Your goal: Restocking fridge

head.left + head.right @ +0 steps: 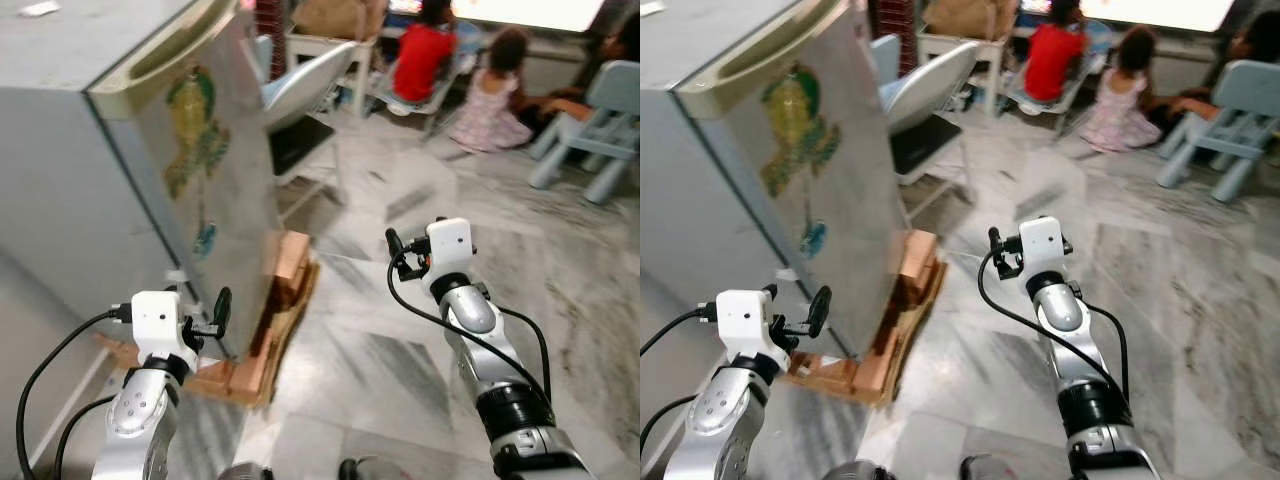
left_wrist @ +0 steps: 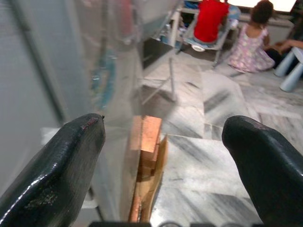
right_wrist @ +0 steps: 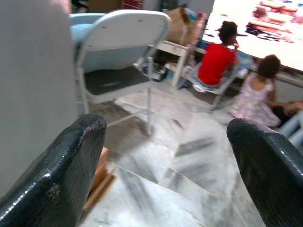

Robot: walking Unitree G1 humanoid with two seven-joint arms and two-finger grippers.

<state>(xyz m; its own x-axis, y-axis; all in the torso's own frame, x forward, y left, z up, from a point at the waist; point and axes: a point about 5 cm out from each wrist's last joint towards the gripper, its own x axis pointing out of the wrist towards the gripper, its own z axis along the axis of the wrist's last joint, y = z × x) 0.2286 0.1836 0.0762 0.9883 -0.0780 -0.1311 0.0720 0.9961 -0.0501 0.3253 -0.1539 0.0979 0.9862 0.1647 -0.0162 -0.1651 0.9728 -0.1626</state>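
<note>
Grey fridge [image 1: 190, 150] door shut; your left gripper [image 1: 215, 315] and right gripper [image 1: 400, 255], both spread and empty, hang before it. Swing wide and you risk clipping the folding chair [image 1: 300, 85].

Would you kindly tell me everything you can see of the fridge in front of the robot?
The fridge is a pale grey box that looks like painted metal, standing upright on the robot's left. Its door is closed, with a cream recessed handle strip along the top edge and faded yellow, green and blue stickers on the front. It rests on a low wooden pallet on the marble floor. The left gripper, fingers open, hovers by the door's lower corner without touching.
</note>
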